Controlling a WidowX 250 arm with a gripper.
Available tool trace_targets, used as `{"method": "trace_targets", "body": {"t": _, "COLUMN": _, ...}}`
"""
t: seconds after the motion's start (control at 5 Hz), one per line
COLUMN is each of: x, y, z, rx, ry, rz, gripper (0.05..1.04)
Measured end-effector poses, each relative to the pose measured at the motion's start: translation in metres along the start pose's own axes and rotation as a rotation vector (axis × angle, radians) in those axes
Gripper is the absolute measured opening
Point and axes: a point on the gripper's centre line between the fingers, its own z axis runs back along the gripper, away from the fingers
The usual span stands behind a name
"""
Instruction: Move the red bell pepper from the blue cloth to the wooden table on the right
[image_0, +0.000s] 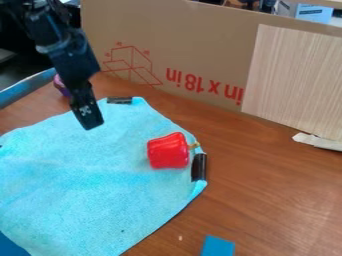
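In the camera view, one black gripper (89, 120) hangs in the upper left of the frame, over the upper part of one light blue cloth (87, 175). How far open it is I cannot tell, but it has hold of nothing. One red toy pepper (168, 151) lies on its side on the cloth near the middle of the frame, well apart from the gripper, its single stem (194, 146) pointing right.

Two black pieces (199, 167) sit at the cloth's border: one just right of and below the pepper, the other at the cloth's upper corner, near the gripper. One purple thing (61, 86) shows partly hidden behind the arm.

The cloth lies on one brown table (267, 200). One blue piece (218, 246) is at the bottom edge, right of centre. Along the top stands one cardboard panel (180, 40) with red print, and one pale wood-grain panel (294, 80) is at upper right. Below that lies one whitish strip (317, 141).
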Motion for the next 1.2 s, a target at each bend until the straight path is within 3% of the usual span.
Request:
{"method": "trace_targets", "body": {"t": 0.4, "x": 0.015, "y": -0.012, "z": -0.019, "rx": 0.024, "ry": -0.004, "rz": -0.102, "gripper": 1.0}}
{"method": "trace_targets", "body": {"t": 1.2, "x": 0.048, "y": -0.04, "z": -0.055, "rx": -0.049, "ry": 0.038, "rz": -0.156, "gripper": 1.0}}
